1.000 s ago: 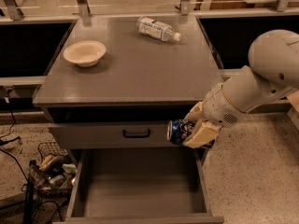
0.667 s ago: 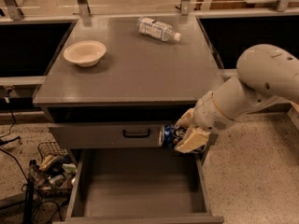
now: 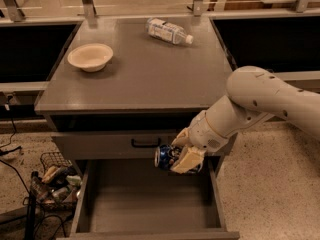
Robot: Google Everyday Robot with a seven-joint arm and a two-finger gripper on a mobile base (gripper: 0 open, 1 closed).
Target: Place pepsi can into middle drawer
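The pepsi can (image 3: 167, 157) is blue with a silver end and lies sideways in my gripper (image 3: 181, 156). The gripper is shut on it and holds it in the air, just in front of the closed grey drawer front with the black loop handle (image 3: 146, 143). Below it the middle drawer (image 3: 150, 204) is pulled out, wide and grey with a bare flat floor and low side walls. The can hangs above the drawer's back right part and does not touch the floor. My white arm (image 3: 260, 101) reaches in from the right.
On the cabinet top (image 3: 140, 69) stand a cream bowl (image 3: 90, 57) at the left and a clear plastic water bottle (image 3: 167, 31) lying at the back. A wire basket (image 3: 55, 181) of clutter and cables sits on the floor at the left. Speckled floor lies to the right.
My gripper has moved left and slightly down with the can, from beside the cabinet's right edge to above the open drawer's back right part.
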